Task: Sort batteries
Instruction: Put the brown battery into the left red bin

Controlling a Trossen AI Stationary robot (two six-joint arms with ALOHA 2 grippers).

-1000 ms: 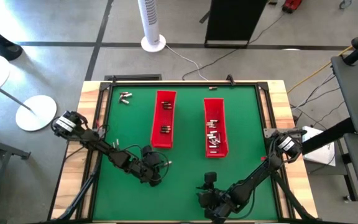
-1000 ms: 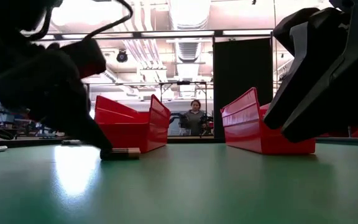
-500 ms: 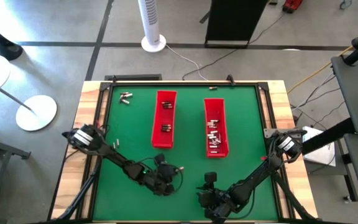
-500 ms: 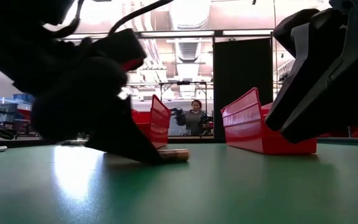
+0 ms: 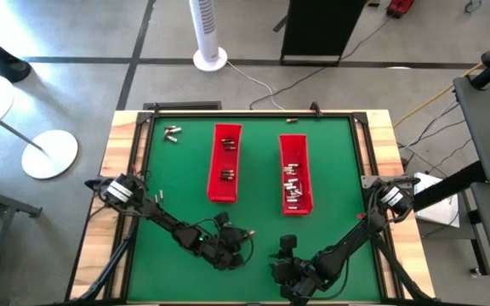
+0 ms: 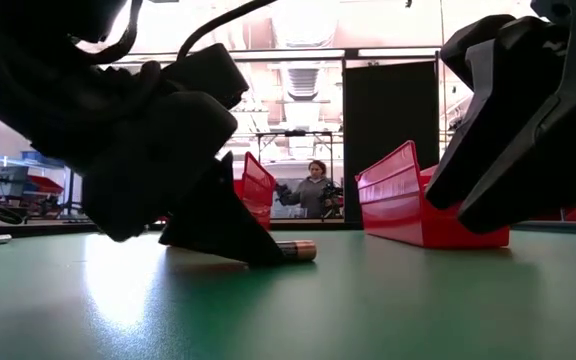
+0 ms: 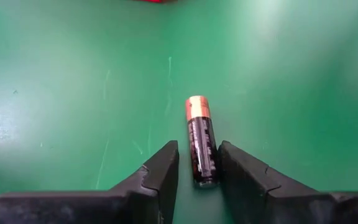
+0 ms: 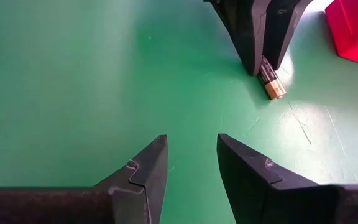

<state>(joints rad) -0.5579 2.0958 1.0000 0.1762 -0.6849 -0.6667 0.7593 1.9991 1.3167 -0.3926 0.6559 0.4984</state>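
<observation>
One battery (image 7: 200, 147) lying between left gripper (image 7: 197, 165) fingers, two red trays (image 5: 225, 161), right gripper (image 8: 189, 163) open, idle.

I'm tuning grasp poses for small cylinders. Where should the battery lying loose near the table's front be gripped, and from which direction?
Grip the battery across its dark body, coming from above with one finger on each long side. It lies flat on the green table, and the left gripper already straddles it that way.

Robotics lab: concrete floor (image 5: 75, 51), exposed ceiling ducts (image 6: 303, 25).
</observation>
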